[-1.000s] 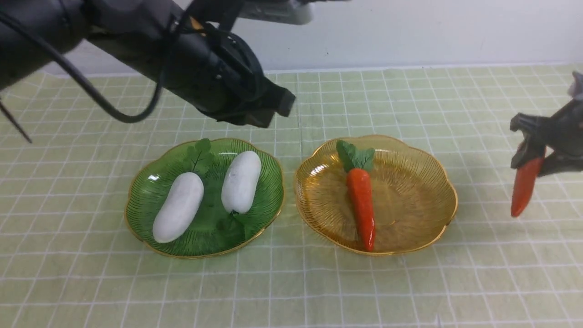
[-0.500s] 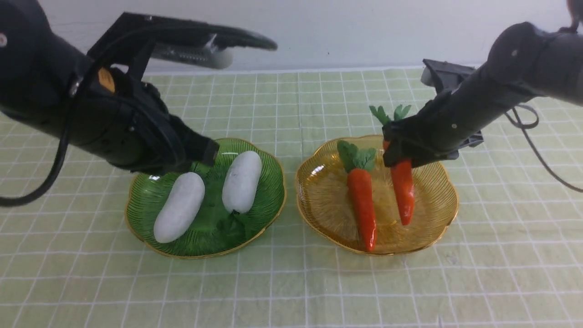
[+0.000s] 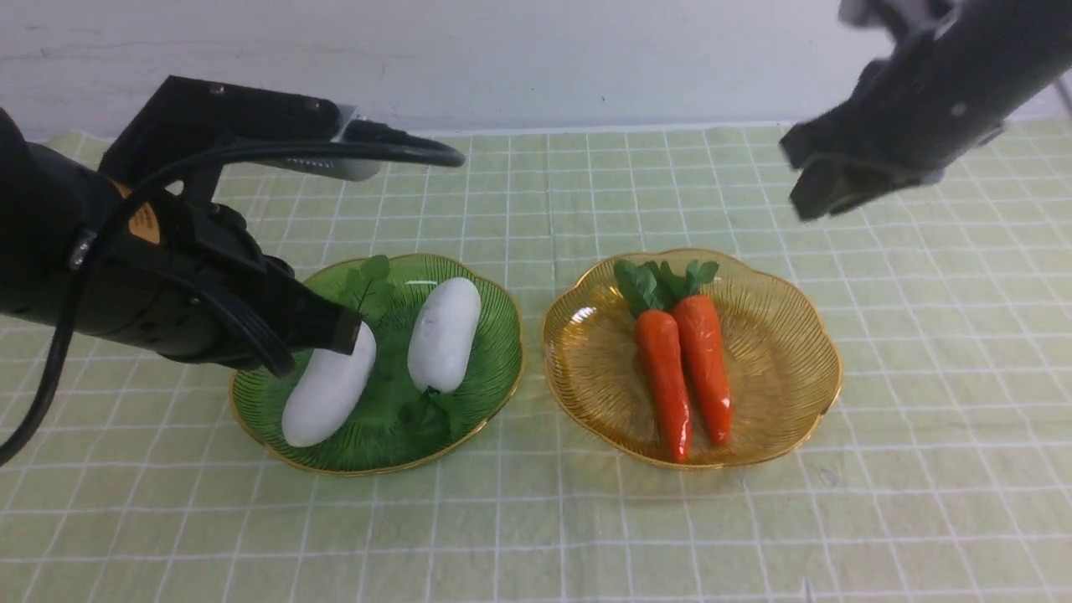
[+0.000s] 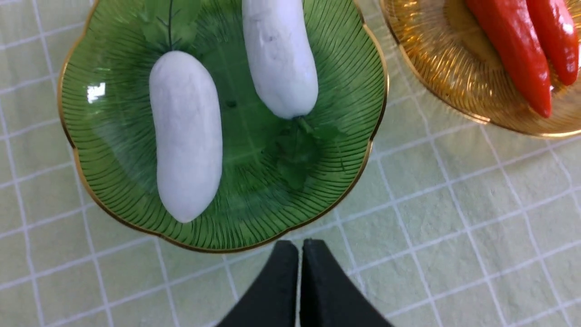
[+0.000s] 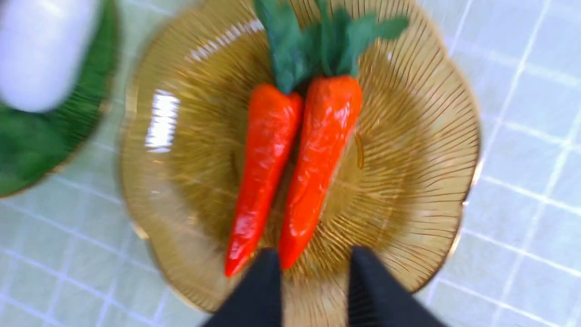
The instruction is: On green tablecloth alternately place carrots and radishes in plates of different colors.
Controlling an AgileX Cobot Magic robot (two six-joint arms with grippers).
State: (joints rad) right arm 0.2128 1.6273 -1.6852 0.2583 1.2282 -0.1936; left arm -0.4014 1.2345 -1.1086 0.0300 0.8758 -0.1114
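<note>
On the green tablecloth point(image 3: 586, 519) stand two plates. The green plate point(image 3: 394, 440) holds two white radishes point(image 3: 328, 387) point(image 3: 444, 333). The amber plate point(image 3: 779, 360) holds two orange carrots point(image 3: 663, 368) point(image 3: 703, 360) side by side, leaves to the far side. My left gripper point(image 3: 345, 331) is shut and empty, high over the green plate's left side; in the left wrist view its fingertips point(image 4: 281, 263) are pressed together near the plate's rim point(image 4: 345, 91). My right gripper point(image 3: 816, 197) is open and empty, raised behind and to the right of the amber plate; the right wrist view shows it point(image 5: 313, 268) above the carrots point(image 5: 320, 154).
A pale wall runs along the cloth's far edge. The left arm's black cable point(image 3: 50, 377) hangs at the left. Bare cloth lies in front of both plates and to their right.
My right gripper set the second carrot in the amber plate beside the first, let go and rose up to the right. My left arm drew back and down to the left.
</note>
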